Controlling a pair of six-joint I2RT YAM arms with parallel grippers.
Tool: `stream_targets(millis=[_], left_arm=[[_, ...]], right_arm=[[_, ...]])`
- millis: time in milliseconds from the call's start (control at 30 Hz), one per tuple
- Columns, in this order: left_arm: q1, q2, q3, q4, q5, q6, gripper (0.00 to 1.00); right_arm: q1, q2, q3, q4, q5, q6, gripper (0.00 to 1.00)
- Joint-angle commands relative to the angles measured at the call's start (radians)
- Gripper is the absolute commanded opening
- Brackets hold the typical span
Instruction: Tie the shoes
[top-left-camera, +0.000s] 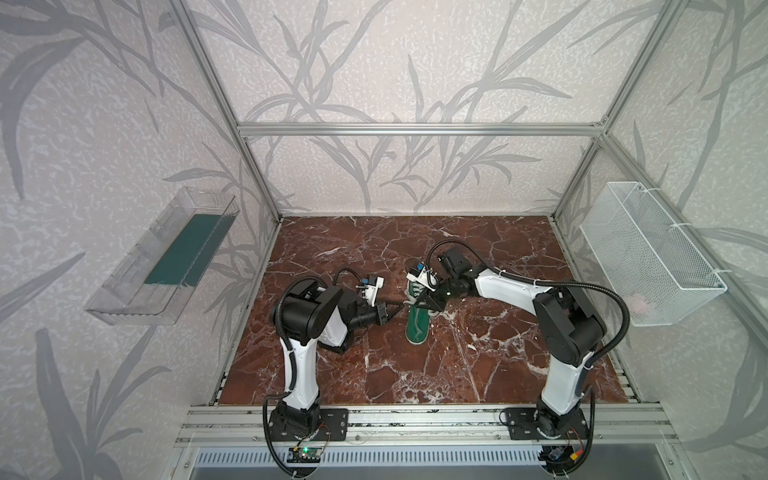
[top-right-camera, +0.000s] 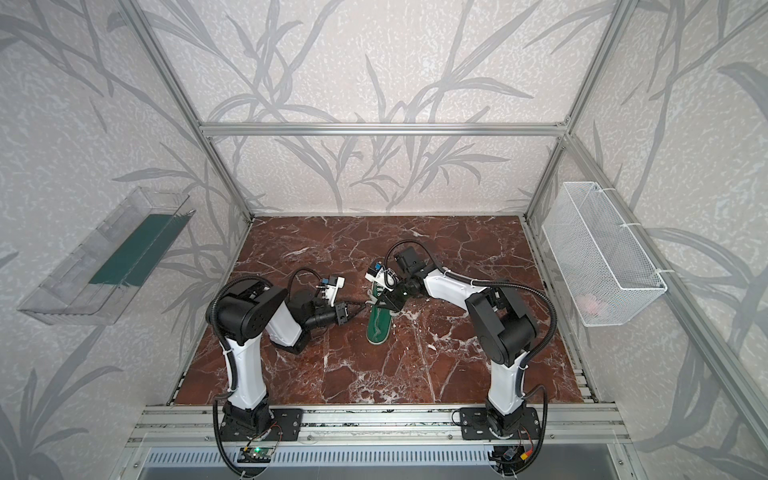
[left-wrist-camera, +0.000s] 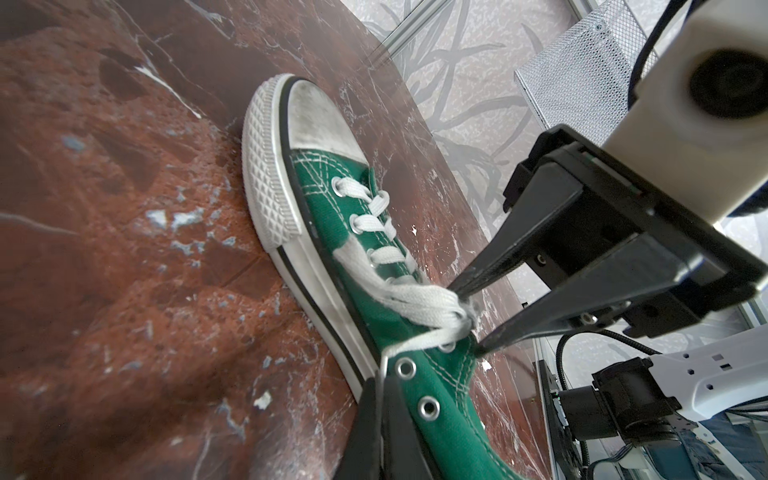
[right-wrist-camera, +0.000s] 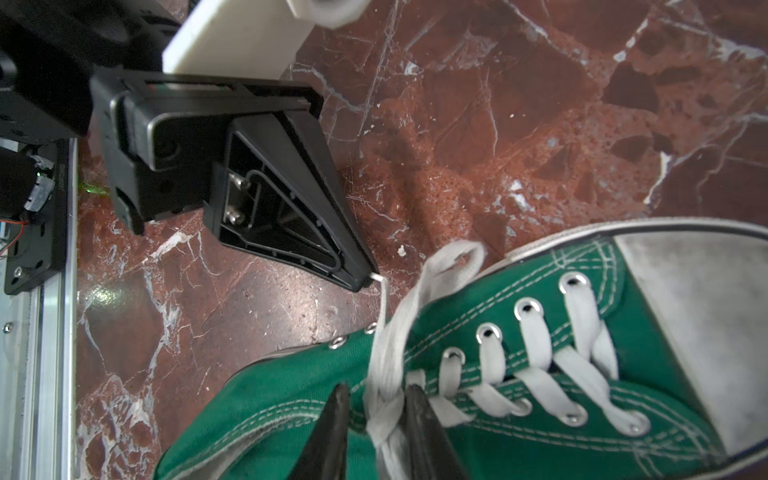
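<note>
Green canvas and white rubber make up a small low-top sneaker (top-left-camera: 417, 328). It stands alone on its sole near the middle of a red-brown, marble-patterned tabletop (top-left-camera: 457, 365). Its scuffed white toe cap (left-wrist-camera: 316, 120) points toward the back wall, and its open heel end faces the rail where the two arms are mounted.

Flat white laces (left-wrist-camera: 428, 307) criss-cross through silver eyelets up the front, then bunch into a crossing at the throat of the shoe. One lace loop (right-wrist-camera: 453, 257) curls off the side of the shoe toward the tabletop.

The left gripper (right-wrist-camera: 365, 282) reaches in low from the sneaker's left side. Its black tapered fingers are clenched together on a thin lace end. That strand runs from the fingertips down to the bunched crossing. The loop lies just beside this gripper's tip.

The right gripper (left-wrist-camera: 465, 320) comes in over the shoe from the right. Its two pointed fingers (right-wrist-camera: 415, 419) stand apart, one on each side of the bunched laces. In the right wrist view one finger touches the bundle. A sliver of green canvas shows between the other finger and the laces, so the bundle is straddled rather than pinched.

In both top views the two grippers meet over the middle of the sneaker, with the wrist cameras angled toward each other. A white wire mesh basket (top-left-camera: 648, 257) hangs on the right wall of the enclosure. A clear plastic bin (top-left-camera: 162, 257) hangs on the left wall. Both are well apart from the shoe.
</note>
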Motion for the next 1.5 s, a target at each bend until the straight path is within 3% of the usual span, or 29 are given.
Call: stream_targets(millis=[0, 1067, 1300, 1333, 1467], left_arm=[[0.006, -0.042, -0.021, -0.003, -0.031, 0.019, 0.00], [0.016, -0.224, -0.043, -0.390, -0.228, 0.187, 0.00], [0.016, -0.235, -0.014, -0.401, -0.181, 0.185, 0.00], [0.016, -0.236, -0.009, -0.399, -0.171, 0.184, 0.02], [0.016, -0.259, -0.015, -0.378, -0.161, 0.174, 0.34]], right_arm=[[0.003, 0.015, 0.029, -0.029, 0.029, -0.010, 0.21], [0.004, 0.015, 0.015, -0.019, 0.041, -0.003, 0.16], [0.003, 0.011, 0.016, -0.011, 0.010, 0.003, 0.17], [0.004, 0.005, 0.013, -0.002, 0.004, 0.007, 0.19], [0.004, -0.003, 0.012, 0.008, -0.010, 0.012, 0.22]])
